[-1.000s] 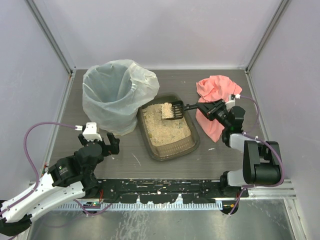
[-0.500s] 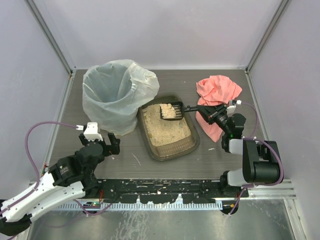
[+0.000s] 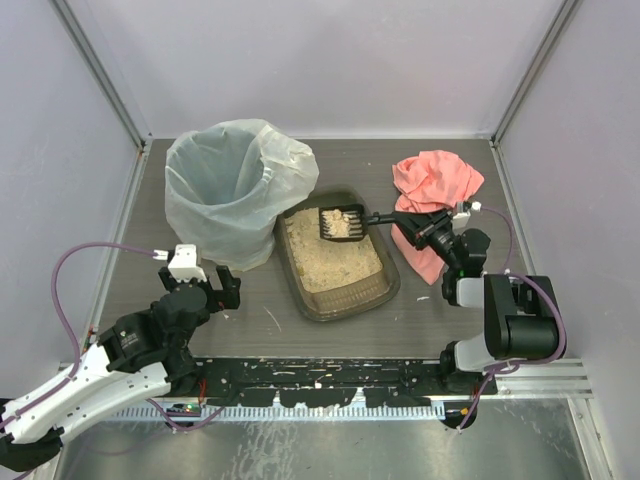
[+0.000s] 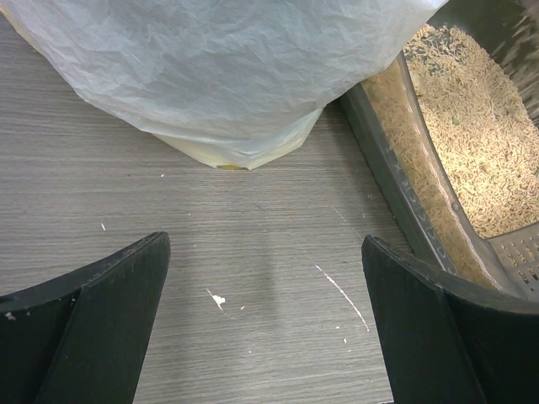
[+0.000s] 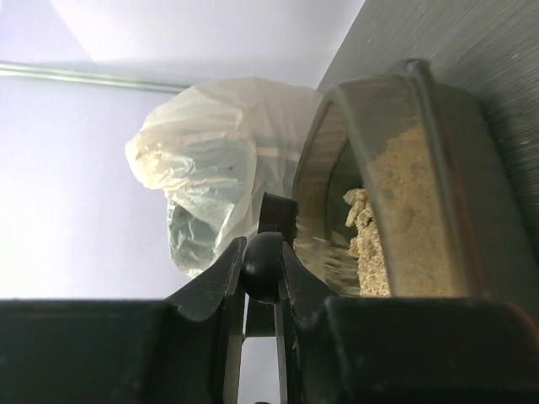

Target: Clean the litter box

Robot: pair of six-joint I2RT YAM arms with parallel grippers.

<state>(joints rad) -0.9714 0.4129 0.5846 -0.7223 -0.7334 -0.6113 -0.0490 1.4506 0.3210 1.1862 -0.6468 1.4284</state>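
Note:
The litter box [image 3: 384, 290], a dark translucent tray of tan litter, lies mid-table; its wall shows in the left wrist view [image 4: 396, 189] and the right wrist view [image 5: 438, 177]. My right gripper [image 3: 417, 226] is shut on the handle of the small black scoop [image 3: 340, 223], which is loaded with litter and held over the box's far end. The handle's rounded end [image 5: 263, 266] sits between the fingers. My left gripper [image 3: 221, 288] is open and empty over bare table left of the box, its fingers [image 4: 101, 311] wide apart.
A tall bin lined with a translucent white bag [image 3: 235, 190] stands just left of the box, close to the left gripper [image 4: 210, 76]. A pink cloth [image 3: 432, 190] lies at the back right. Booth walls close in on three sides.
My right gripper has lifted the loaded scoop and drawn it slightly left and toward the near end of the box. The left arm has not moved.

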